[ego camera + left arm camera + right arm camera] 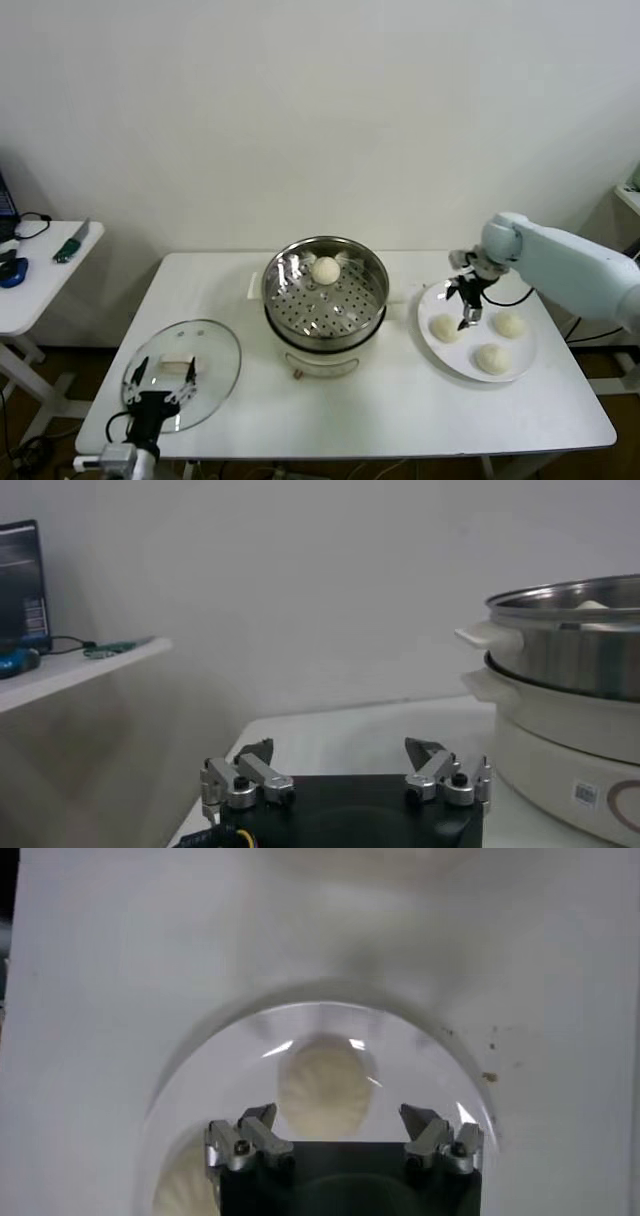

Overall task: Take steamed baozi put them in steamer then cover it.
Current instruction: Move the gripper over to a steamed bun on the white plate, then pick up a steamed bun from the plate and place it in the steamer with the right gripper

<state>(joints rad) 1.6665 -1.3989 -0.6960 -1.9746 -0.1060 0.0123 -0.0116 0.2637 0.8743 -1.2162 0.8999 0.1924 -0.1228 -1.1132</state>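
Right tool (468,305) hovering, fingers spread, over plate (432,349) near surface (380,400) right edge; three baozi lying there, target baozi (323,1086) directly below. One bun (326,270) sitting in steamer (325,293) at centre rear. Buns likely being light, soft, dentable: pinching gently across sides. Left tool (160,381) waiting spread over cover (215,345) at front-left corner; glass, fragile, taking by handle (178,365).
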